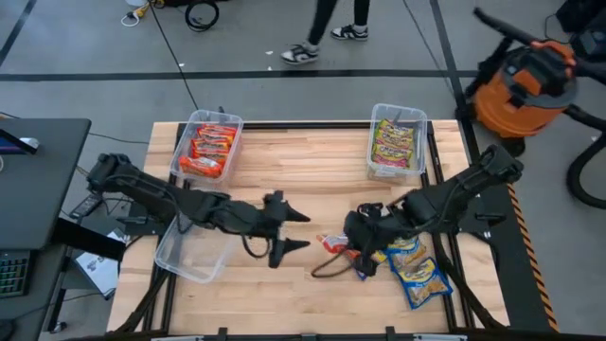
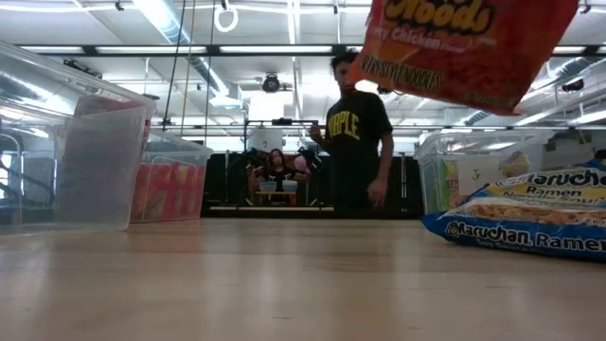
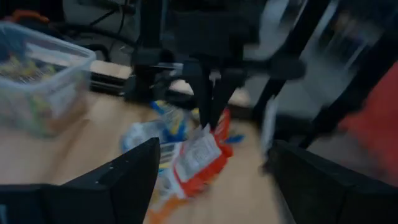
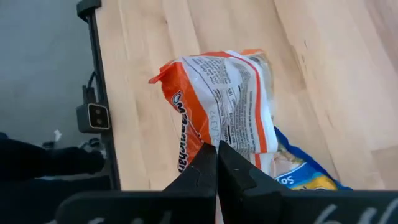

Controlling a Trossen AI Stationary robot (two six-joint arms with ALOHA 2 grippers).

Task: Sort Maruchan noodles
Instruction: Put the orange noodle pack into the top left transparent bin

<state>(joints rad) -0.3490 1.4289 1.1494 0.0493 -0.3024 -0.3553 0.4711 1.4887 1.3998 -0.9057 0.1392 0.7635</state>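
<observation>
right gripper [image 4: 216, 163] has its fingers clenched on the edge of an orange-red noodle packet [image 4: 221, 109], lifted off the counter [image 1: 312, 170] above the blue-and-yellow packets [image 1: 417, 270] nr the front right. left gripper [image 1: 294, 230] hangs mid-counter w/ fingers spread, nothing in them, facing the lifted packet.

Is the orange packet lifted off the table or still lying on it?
Lifted. The right gripper is shut on the orange Maruchan packet, and the low view shows it hanging clear above the table.
</observation>
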